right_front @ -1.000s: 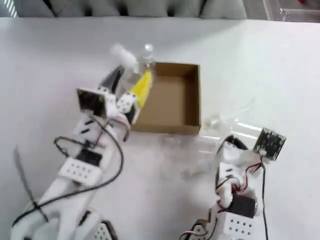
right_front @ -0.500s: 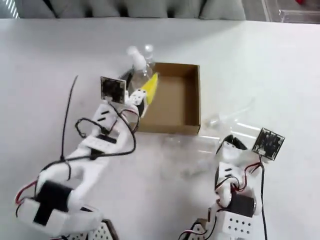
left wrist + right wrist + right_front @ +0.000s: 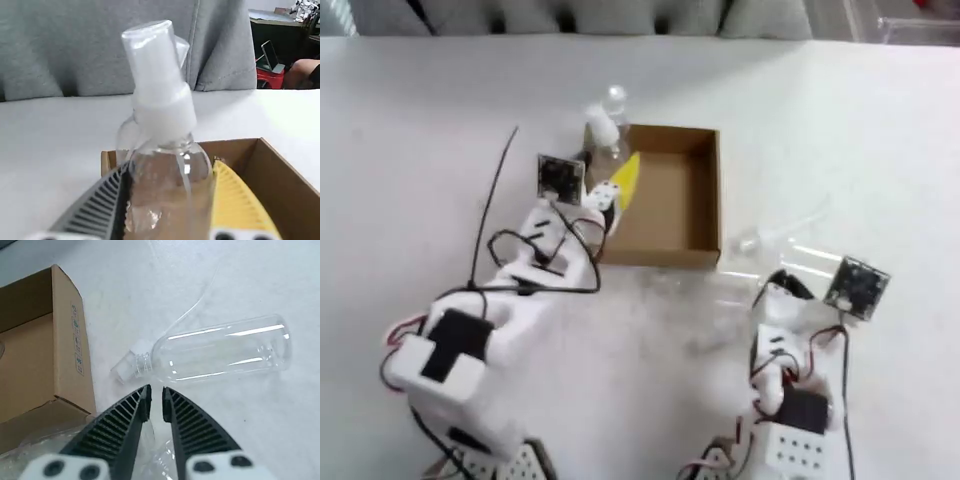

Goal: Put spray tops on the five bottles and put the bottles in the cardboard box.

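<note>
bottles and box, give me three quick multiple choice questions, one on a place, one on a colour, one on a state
1. Where is the bottle that lies on its side?
A. inside the box
B. on the table beside the box
C. in the left claw

2. What colours are the left claw's fingers?
A. both yellow
B. one yellow, one dark grey
C. both white

3. What state is the bottle in the left claw in?
A. spray top on
B. bare neck, no top
C. crushed flat

Answers:
1 B: the lying bottle rests on the table, outside the box.
2 B: the left claw has a yellow finger and a dark grey finger.
3 A: the held bottle carries a white spray top.
</note>
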